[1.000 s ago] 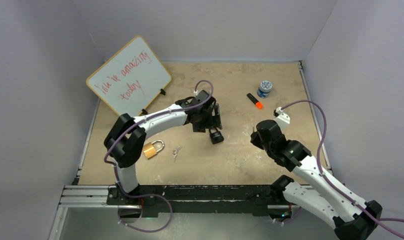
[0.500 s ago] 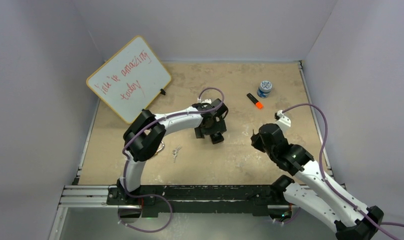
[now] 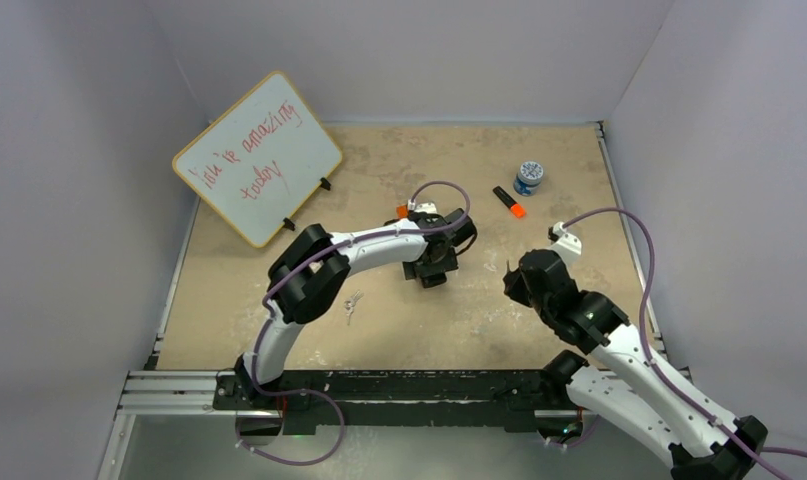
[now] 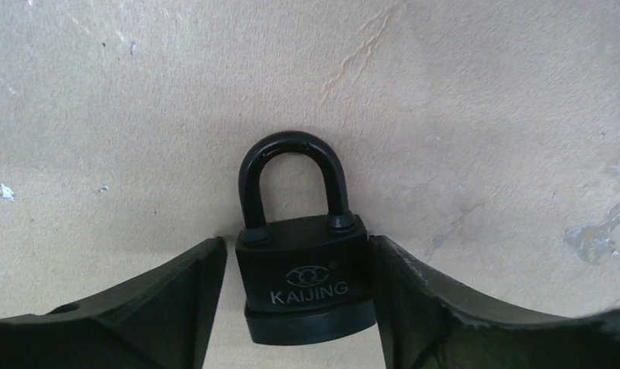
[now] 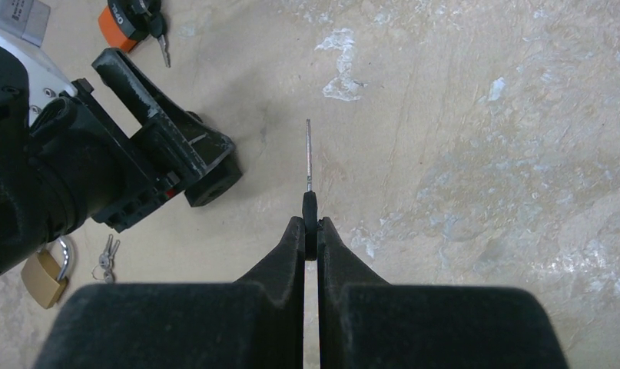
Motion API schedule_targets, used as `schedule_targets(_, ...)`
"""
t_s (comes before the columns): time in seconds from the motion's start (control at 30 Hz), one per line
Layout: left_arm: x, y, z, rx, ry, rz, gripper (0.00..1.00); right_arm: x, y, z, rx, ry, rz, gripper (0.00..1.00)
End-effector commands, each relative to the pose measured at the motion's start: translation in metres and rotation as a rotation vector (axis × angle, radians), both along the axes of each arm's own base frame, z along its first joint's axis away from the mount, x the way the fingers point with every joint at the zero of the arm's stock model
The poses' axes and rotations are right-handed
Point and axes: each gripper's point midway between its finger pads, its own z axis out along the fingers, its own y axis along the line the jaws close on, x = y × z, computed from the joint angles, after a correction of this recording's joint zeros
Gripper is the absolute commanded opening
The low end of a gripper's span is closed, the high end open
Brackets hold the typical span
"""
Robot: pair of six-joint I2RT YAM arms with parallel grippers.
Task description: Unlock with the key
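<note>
Two fingers [image 5: 283, 254] of the right end effector [image 5: 310, 227] clenched on a black-headed key with a thin silver blade [image 5: 309, 157], pointing away over bare beige surface [image 5: 460, 154]. Just left, left end effector [image 4: 296, 246] bracketing a black KAIJING padlock [image 4: 303, 273] lying flat, shackle away. Right finger [image 4: 429, 307] touching its body, sliver of gap at the left. Not yet clamped. Seen only from the right wrist: brass padlock [image 5: 44, 278], hidden overhead under the left arm. Farther back, orange highlighter [image 3: 510, 202], blue-and-white round tub [image 3: 529, 177], tilted whiteboard [image 3: 257, 155] at the far-left edge, open room between.
</note>
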Motion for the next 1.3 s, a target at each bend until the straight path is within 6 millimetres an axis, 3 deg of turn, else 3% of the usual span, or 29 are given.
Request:
schedule_targets(0.0,-0.004,0.001,-0.006,0.015,0.027,0.014,0.62,-0.001,-0.007,-0.004,-0.038,-0.003,0.0,0.0)
schedule_targets(0.1,0.003,-0.011,0.008,-0.057,0.014,-0.06,0.42,-0.003,-0.005,-0.004,-0.036,0.001,0.021,0.0)
schedule_targets(0.23,0.017,-0.027,0.061,-0.294,-0.03,-0.158,0.19,-0.002,0.012,0.013,0.018,-0.068,0.124,0.0)
schedule_targets(0.3,0.017,-0.031,0.084,-0.436,-0.016,-0.19,0.12,0.0,0.024,0.02,0.049,-0.108,0.192,0.0)
schedule_targets(0.4,0.016,-0.031,0.123,-0.636,0.017,-0.207,0.07,0.0,0.039,0.032,0.079,-0.146,0.281,0.0)
schedule_targets(0.57,0.013,-0.02,0.187,-0.859,0.024,-0.183,0.07,-0.003,0.064,0.057,0.117,-0.219,0.446,0.0)
schedule_targets(0.77,0.007,-0.005,0.274,-1.309,-0.009,-0.065,0.07,-0.02,0.092,0.098,0.164,-0.372,0.701,0.0)
schedule_targets(0.97,0.002,0.007,0.3,-1.403,-0.004,-0.003,0.06,-0.038,0.117,0.145,0.217,-0.525,0.917,0.0)
schedule_targets(1.27,-0.009,0.032,0.291,-1.353,0.024,0.179,0.06,-0.051,0.136,0.157,0.29,-0.586,1.054,0.0)
